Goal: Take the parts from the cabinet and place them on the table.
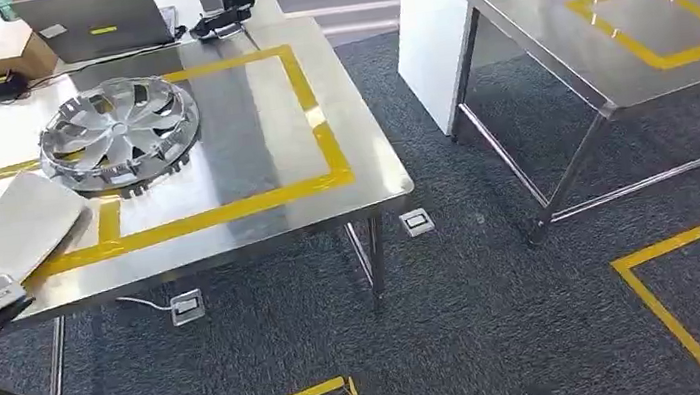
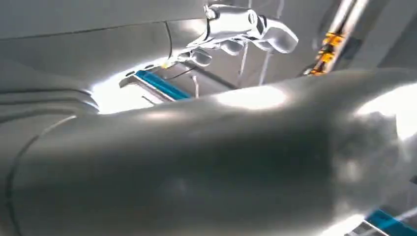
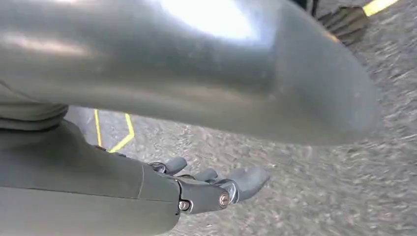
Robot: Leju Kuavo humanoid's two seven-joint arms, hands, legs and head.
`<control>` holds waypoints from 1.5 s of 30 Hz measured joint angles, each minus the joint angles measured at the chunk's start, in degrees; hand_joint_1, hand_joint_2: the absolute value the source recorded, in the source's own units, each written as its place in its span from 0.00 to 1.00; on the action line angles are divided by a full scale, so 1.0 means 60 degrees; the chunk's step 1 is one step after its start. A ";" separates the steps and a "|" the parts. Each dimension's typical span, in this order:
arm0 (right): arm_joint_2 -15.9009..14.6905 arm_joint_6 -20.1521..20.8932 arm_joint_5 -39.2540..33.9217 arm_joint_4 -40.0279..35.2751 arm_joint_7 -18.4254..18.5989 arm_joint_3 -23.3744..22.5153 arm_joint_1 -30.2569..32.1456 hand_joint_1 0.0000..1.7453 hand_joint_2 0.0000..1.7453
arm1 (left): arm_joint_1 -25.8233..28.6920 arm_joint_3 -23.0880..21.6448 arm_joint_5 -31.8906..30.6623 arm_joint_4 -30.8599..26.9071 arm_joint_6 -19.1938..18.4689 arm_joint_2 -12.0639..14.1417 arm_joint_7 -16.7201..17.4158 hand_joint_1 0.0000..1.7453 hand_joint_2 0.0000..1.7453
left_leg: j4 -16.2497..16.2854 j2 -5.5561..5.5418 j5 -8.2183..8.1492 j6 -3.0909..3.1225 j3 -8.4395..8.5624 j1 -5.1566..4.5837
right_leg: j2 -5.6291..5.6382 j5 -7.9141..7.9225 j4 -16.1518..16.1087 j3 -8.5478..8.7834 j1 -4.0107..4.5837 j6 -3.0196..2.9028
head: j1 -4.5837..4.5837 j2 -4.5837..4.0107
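Right hand (image 3: pixel 216 184) hangs empty over carpet, fingers loosely apart; left hand's state unclear. One hubcap (image 1: pixel 120 135) lies on the steel table (image 1: pixel 363 171); further parts presumably remain.

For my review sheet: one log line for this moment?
hubcap on taped table | right robot hand empty above carpet | left robot hand unclear

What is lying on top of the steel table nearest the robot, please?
On the steel table a silver wheel cover lies inside the yellow tape outline, with a flat white panel beside it. Whatever is under the wheel cover and the panel is hidden.
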 joint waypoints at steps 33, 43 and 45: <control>-0.0069 0.0007 0.0324 -0.0058 0.0200 -0.0550 0.0188 0.00 0.00 | 0.4088 0.1621 0.4068 0.8831 -0.1464 -0.1028 0.4056 0.00 0.00 | 0.0087 0.0015 0.0240 0.0010 -0.0413 0.0023 | 0.0002 -0.0946 0.1558 -0.0095 0.0075 -0.0037 | 0.0415 0.0004; -0.0291 0.0353 0.0754 -0.0055 0.0102 -0.0390 0.0085 0.00 0.00 | 0.5005 0.1821 0.4265 0.9967 -0.2343 -0.1031 0.8371 0.00 0.00 | -0.0062 -0.0038 0.1202 -0.0323 -0.1028 -0.0061 | -0.0031 0.0073 -0.1753 0.2300 0.0286 -0.0607 | 0.0626 0.0011; -0.0299 0.0361 0.0900 -0.0055 0.0241 -0.0309 0.0020 0.00 0.00 | 0.5063 0.1821 0.3890 1.0051 -0.2437 -0.1027 0.8360 0.00 0.00 | 0.0524 -0.0064 0.0052 -0.0415 -0.1221 -0.0017 | -0.0076 0.0348 -0.1756 0.1992 0.0261 -0.0704 | 0.0433 0.0011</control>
